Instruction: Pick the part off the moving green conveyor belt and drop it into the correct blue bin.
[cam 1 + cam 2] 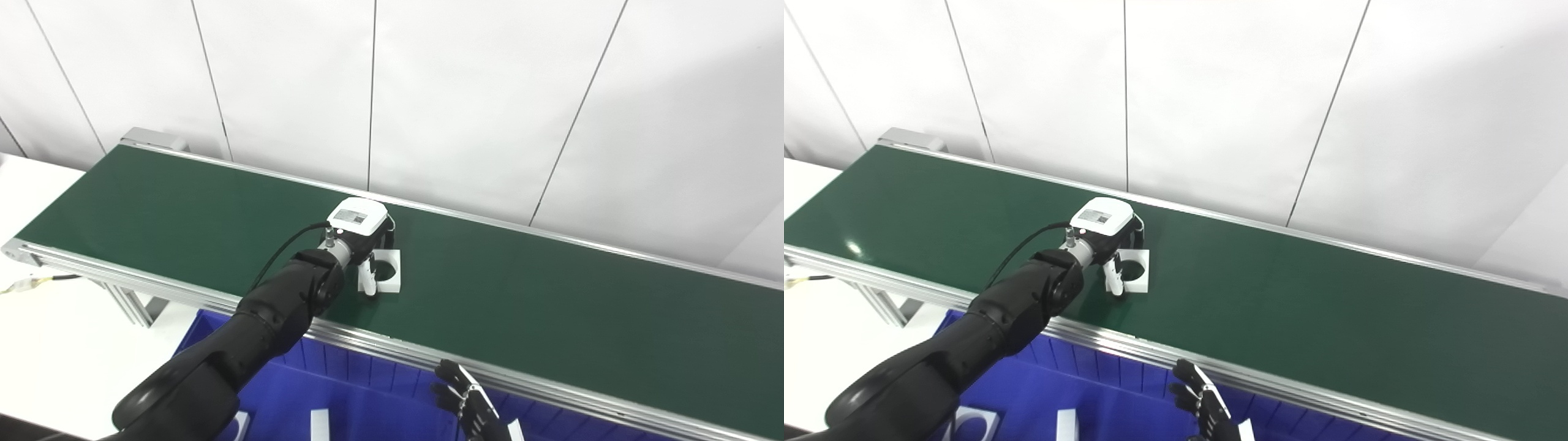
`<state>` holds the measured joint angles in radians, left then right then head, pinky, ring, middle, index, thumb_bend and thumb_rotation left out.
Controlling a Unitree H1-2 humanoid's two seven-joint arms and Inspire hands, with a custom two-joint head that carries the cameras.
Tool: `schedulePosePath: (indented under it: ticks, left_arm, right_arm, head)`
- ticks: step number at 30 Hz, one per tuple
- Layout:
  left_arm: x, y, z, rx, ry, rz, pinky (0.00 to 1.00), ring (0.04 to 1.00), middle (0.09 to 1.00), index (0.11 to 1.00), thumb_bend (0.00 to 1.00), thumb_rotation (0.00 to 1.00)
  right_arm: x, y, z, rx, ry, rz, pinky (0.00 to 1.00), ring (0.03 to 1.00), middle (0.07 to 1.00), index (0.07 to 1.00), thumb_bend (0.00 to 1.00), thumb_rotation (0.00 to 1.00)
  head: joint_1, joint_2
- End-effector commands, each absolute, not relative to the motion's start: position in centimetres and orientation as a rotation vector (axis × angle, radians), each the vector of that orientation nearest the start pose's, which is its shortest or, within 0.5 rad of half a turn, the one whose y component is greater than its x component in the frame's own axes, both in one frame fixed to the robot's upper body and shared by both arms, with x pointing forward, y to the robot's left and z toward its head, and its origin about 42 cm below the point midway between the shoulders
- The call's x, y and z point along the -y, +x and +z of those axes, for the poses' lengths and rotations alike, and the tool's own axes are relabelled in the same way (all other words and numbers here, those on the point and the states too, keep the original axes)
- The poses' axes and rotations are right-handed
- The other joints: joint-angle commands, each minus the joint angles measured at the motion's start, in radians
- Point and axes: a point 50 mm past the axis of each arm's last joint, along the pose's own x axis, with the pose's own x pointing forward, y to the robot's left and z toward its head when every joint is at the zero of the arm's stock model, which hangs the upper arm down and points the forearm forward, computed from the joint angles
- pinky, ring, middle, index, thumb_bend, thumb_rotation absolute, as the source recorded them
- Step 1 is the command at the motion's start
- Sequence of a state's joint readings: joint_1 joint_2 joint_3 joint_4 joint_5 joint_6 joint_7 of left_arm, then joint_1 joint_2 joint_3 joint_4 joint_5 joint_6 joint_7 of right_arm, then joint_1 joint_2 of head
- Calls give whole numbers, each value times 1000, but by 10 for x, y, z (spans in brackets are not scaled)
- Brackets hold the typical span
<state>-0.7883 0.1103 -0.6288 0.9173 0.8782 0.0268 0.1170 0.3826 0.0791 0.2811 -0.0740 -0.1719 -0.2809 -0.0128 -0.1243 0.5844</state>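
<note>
Part, white square block with round hole facing camera, stood upright on belt; left hand fingers touched it, grasp unclear. Label on hand unreadable. Right hand open.

- Dark green conveyor belt, plain and unpatterned, edged with silver-grey aluminium rails.
- White part with a dark round hole, standing on the green.
- Left hand: white back cover bearing a small grey label, black fingers, one white finger at 6 o'clock.
- Glossy black left arm and black cable.
- Right hand black with a white stripe.
- Saturated blue bin; white pieces inside.
- White wall panels with thin dark seams.
- White table at 9 o'clock.
</note>
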Motion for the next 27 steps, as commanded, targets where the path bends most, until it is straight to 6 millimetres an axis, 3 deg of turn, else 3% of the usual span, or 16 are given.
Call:
schedulePosePath:
  ticks: [1,9,11,15,18,23,24,27]
  left_arm:
    - [-106,481,123,162,1495,-464,192,265,421,497,519,0]
    - [-106,488,148,188,1478,-456,186,265,400,510,516,0]
    - [-104,490,160,212,1480,-459,191,270,455,496,521,0]
    - [-104,489,179,278,1493,-450,188,263,473,485,525,0]
    - [-106,488,194,314,1489,-448,205,288,423,511,519,0]
    - [-117,480,218,350,1479,-444,189,262,472,486,525,0]
    - [-119,478,222,352,1474,-442,219,295,423,513,519,0]
    - [-131,465,236,373,1451,-427,252,334,417,521,518,0]
  right_arm:
    - [94,159,82,79,82,184,785,813,854,866,895,1000]
    - [97,162,80,80,76,186,786,812,856,869,898,1000]
    - [101,164,79,82,74,186,791,814,854,870,889,1000]
    - [107,164,76,76,71,185,780,812,851,877,871,1000]
    - [112,166,73,69,68,190,785,818,852,884,870,1000]
    - [118,171,70,82,64,199,805,834,871,889,841,1000]
    - [118,172,70,81,66,198,806,834,875,887,845,1000]
    - [120,172,70,76,70,192,806,835,872,892,850,1000]
  head:
    - [0,1]
    - [33,-3]
    - [53,-2]
    - [83,0]
    - [109,-9]
    - [141,-9]
    - [150,-7]
    - [158,-1]
